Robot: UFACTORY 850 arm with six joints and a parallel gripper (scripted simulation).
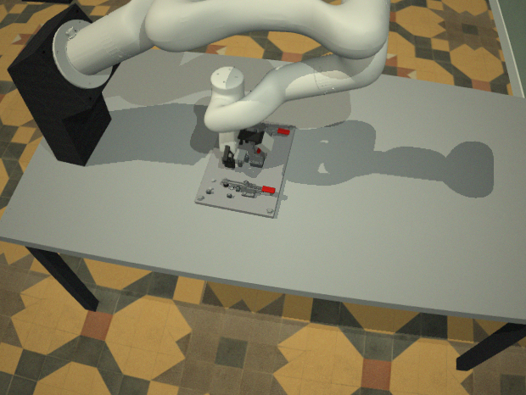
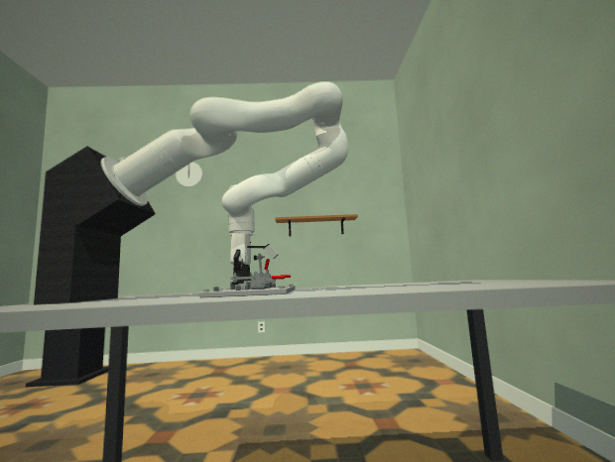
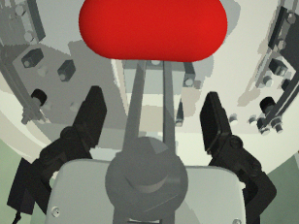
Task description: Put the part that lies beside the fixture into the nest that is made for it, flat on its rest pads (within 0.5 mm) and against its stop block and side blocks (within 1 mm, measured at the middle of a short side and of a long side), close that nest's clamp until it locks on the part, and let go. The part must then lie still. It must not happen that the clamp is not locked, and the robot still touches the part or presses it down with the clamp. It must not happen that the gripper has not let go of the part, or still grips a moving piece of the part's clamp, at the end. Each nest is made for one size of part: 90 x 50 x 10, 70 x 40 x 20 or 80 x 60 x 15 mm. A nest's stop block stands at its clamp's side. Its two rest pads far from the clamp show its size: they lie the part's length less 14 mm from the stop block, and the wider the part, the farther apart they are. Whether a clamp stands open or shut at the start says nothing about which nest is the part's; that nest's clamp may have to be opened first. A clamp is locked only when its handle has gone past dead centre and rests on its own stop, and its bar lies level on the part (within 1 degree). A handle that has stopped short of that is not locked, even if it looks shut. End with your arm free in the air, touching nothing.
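My gripper (image 1: 234, 161) (image 3: 153, 100) is open, low at the middle nest of the fixture plate (image 1: 246, 206) (image 2: 248, 293). Its black fingers stand apart on either side of a pale surface (image 3: 151, 126) that looks like the part, low in the nest; the clamp bar covers much of it. Its contact with pads and blocks cannot be told. The middle clamp (image 1: 256, 160) stands open: its bar (image 2: 260, 263) points up between gripper and camera, and its red handle (image 2: 267, 264) (image 3: 152, 28) is raised.
The front clamp's red handle (image 1: 268, 189) lies low, its bar level over an empty nest. The back clamp's red handle (image 1: 283, 131) is low too; the wrist hides most of that nest. Bolts and small blocks stand on the plate around the nests.
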